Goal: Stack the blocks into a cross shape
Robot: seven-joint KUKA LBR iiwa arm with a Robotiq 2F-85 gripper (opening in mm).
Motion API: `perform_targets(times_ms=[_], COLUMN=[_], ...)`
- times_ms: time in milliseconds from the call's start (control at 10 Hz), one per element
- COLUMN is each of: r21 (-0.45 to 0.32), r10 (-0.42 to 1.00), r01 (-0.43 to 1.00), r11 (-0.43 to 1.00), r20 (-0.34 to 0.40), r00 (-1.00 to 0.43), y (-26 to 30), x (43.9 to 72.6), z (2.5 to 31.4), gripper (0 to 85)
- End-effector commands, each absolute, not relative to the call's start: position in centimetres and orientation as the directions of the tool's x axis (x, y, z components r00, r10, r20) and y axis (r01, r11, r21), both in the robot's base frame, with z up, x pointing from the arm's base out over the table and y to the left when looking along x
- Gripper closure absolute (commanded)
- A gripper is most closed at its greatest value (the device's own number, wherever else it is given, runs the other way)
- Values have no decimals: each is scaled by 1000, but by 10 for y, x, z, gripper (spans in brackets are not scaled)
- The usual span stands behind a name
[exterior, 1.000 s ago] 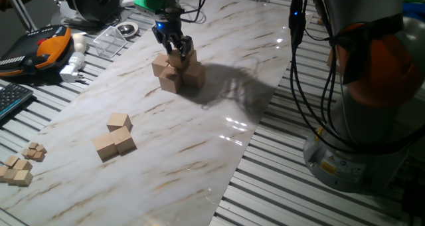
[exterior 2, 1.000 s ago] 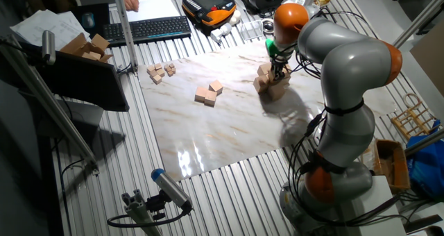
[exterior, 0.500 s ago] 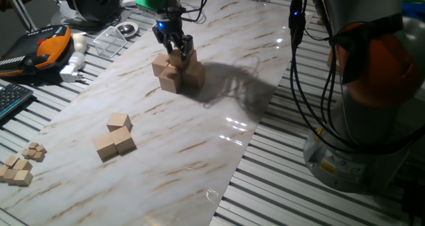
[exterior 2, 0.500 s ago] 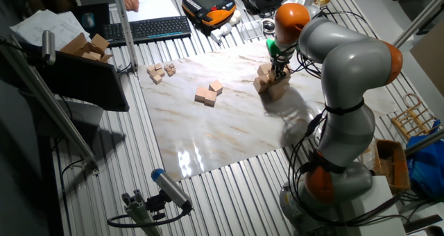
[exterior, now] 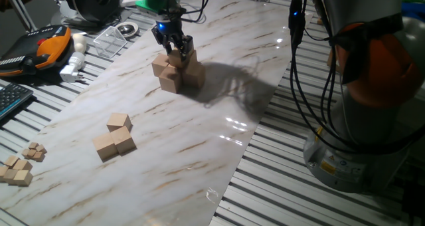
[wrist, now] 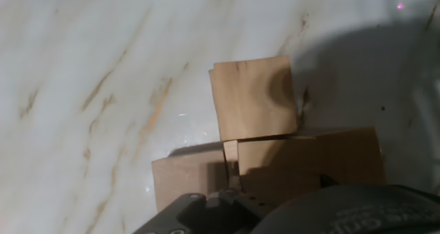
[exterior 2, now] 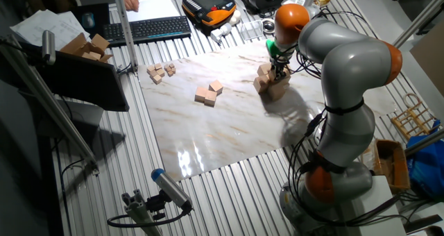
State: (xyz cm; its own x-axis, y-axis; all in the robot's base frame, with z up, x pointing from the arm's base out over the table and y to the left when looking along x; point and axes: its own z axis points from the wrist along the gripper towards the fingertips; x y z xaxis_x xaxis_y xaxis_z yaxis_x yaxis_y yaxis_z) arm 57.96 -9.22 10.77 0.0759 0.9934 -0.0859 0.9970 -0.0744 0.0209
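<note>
A small pile of tan wooden blocks point(exterior: 174, 78) stands at the far side of the marble board point(exterior: 199, 139). My gripper point(exterior: 176, 48) is straight above it, its fingers down either side of the top block point(exterior: 184, 56) and seemingly shut on it. The other fixed view has the gripper point(exterior 2: 277, 71) over the same pile point(exterior 2: 270, 87). In the hand view one block point(wrist: 254, 100) lies flat on the marble, with two more point(wrist: 309, 162) point(wrist: 185, 182) nearer, partly hidden under the gripper body. Three loose blocks point(exterior: 114, 138) lie together at the near left.
A cluster of tiny wooden cubes point(exterior: 20, 165) sits on the board near its left edge. An orange pendant point(exterior: 46, 43), a white plug point(exterior: 73, 66), a clear tray point(exterior: 109, 40) and a keyboard point(exterior: 10, 100) lie at the left. The robot base point(exterior: 358, 119) and its cables stand at the right.
The gripper has stayed still over the pile. The blocks have not shifted.
</note>
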Motion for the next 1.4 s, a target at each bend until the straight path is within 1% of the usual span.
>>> perform_targets(times_ms=[0, 300, 900, 1200, 1300], r21=[20, 5, 14, 27, 31], r10=[994, 995, 994, 991, 991], r01=[997, 999, 1000, 999, 999], r11=[-69, -45, -23, -24, -27], r20=[-85, -92, -107, -131, -134], r00=[70, 46, 24, 27, 30], y=[-92, -92, -93, -93, -93], x=[580, 579, 579, 580, 580], z=[108, 109, 109, 107, 106], gripper=[850, 850, 850, 850, 680])
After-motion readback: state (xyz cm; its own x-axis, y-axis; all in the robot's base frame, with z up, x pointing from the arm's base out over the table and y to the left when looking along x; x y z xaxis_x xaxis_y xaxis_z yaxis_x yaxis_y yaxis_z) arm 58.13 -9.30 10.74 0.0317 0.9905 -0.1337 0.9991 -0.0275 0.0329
